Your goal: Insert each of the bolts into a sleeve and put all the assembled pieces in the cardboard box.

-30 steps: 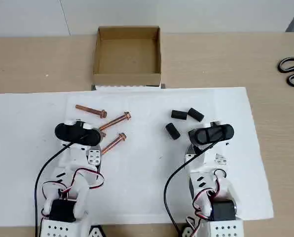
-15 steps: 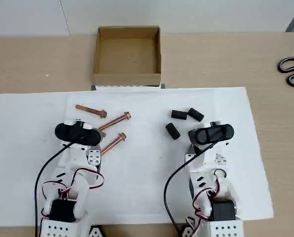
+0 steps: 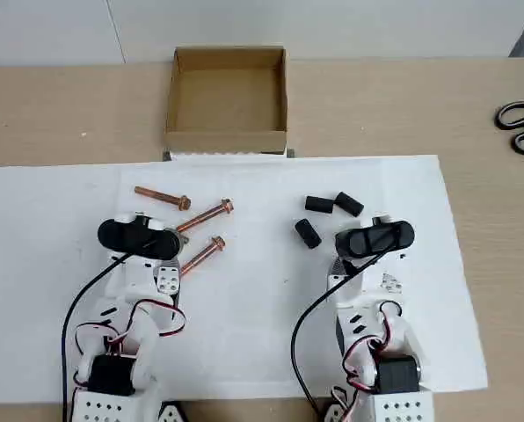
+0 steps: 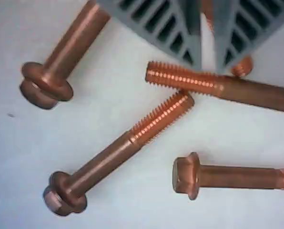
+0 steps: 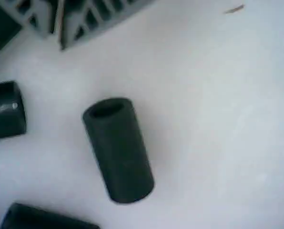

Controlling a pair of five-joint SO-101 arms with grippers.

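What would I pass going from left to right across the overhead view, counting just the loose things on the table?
copper bolts (three, clustered) → black sleeves (four, clustered) → scissors at the table's edge. The cardboard box overlaps the bolts' span, so it is left out.

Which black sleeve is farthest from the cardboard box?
The sleeve lying by the right gripper on the white sheet; the other three sleeves sit closer to the box.
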